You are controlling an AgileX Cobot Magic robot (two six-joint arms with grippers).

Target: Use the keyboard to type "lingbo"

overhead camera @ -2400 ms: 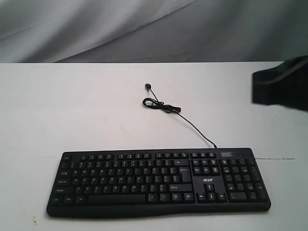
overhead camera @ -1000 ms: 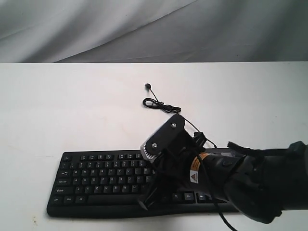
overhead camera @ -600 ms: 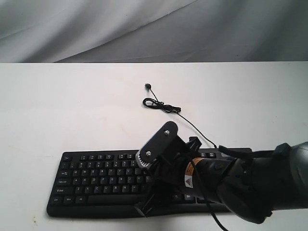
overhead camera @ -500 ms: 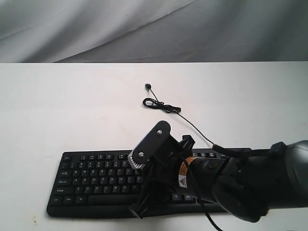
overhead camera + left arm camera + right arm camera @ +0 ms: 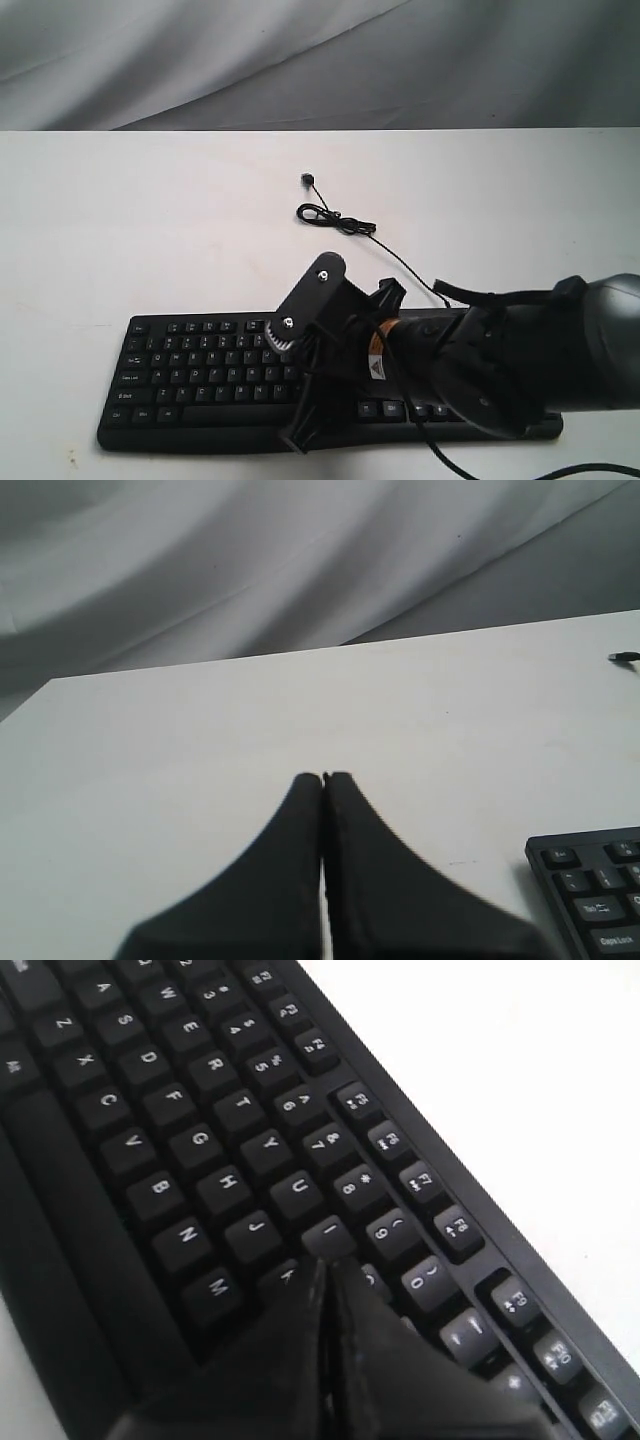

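The keyboard [image 5: 200, 370] is black with white key legends, its thin cable [image 5: 340, 222] black too, against a plain white tabletop [image 5: 150, 220] and a grey backdrop [image 5: 300, 60]. Both the left end effector [image 5: 323, 778] and the right end effector [image 5: 322, 1262] are black. The right arm [image 5: 520, 370] is black as well, with a small label [image 5: 376, 366] that looks orange and white, though it is too small to be sure.

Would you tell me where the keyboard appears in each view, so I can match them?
Exterior view: the keyboard lies across the bottom, its middle hidden behind the right arm.
Left wrist view: only its Caps Lock corner shows, at the frame's edge.
Right wrist view: its letter keys fill most of the frame.
Shared landmark: the white table along its function-key row.
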